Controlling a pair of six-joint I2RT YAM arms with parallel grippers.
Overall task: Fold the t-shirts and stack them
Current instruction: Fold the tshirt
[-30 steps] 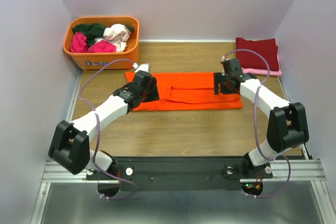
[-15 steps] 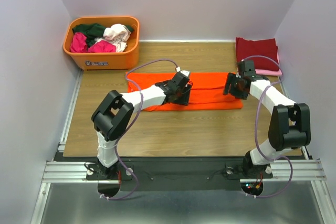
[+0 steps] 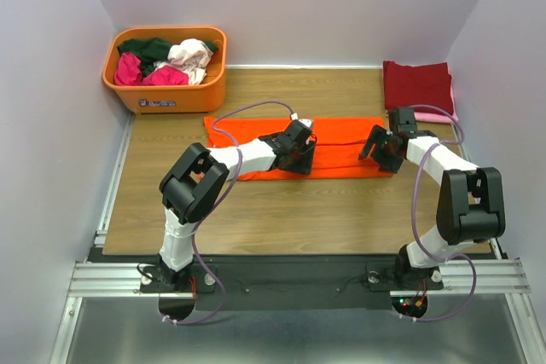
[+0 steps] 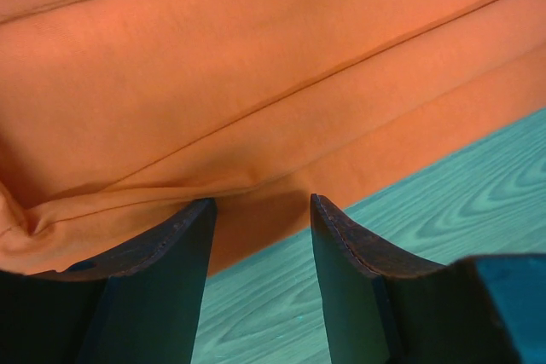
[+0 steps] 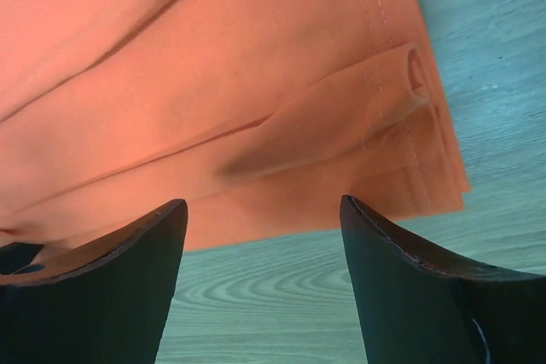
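Wrist views show left pincer (image 4: 260, 204), right pincer (image 5: 263, 204) parted, empty, over orange t-shirt (image 3: 341, 135).

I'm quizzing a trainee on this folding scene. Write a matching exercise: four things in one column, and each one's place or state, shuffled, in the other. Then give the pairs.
Column one
1. orange t-shirt
2. dark red t-shirt
3. orange tub
4. right hand

Column two
A. folded, lying on a pink t-shirt in the far right corner
B. open, at the right end of the orange shirt
C. laid out as a long band in the middle of the table
D. in the far left corner, holding crumpled t-shirts

Pairs: 1-C, 2-A, 3-D, 4-B
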